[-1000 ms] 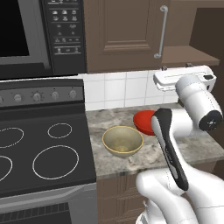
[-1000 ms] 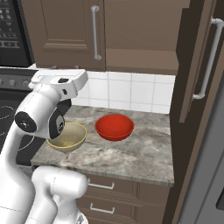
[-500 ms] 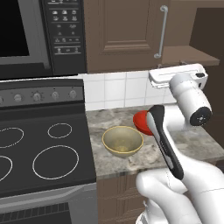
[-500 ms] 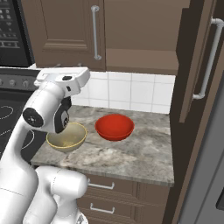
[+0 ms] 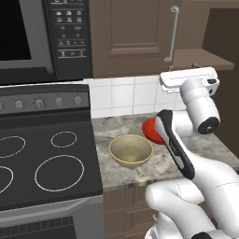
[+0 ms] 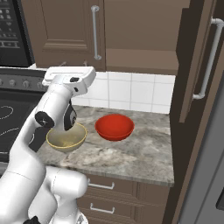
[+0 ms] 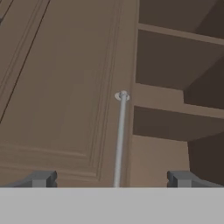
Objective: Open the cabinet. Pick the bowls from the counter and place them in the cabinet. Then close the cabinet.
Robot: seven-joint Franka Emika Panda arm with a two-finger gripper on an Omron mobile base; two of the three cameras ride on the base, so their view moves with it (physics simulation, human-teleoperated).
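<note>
So the gripper (image 7: 112,178) is spread wide with nothing in it, hanging up in front of the cabinet (image 7: 70,87), with the shut left door's silver bar handle (image 7: 119,140) running between the two fingertips toward 12 o'clock. The right door (image 6: 197,65) is swung open, and the wooden shelf (image 7: 175,109) sits bare at about 2 o'clock in the hand view. Both bowls sit on the counter (image 6: 144,153), red bowl (image 6: 114,127) at 3 o'clock of the tan bowl (image 6: 66,137), just beside it.
</note>
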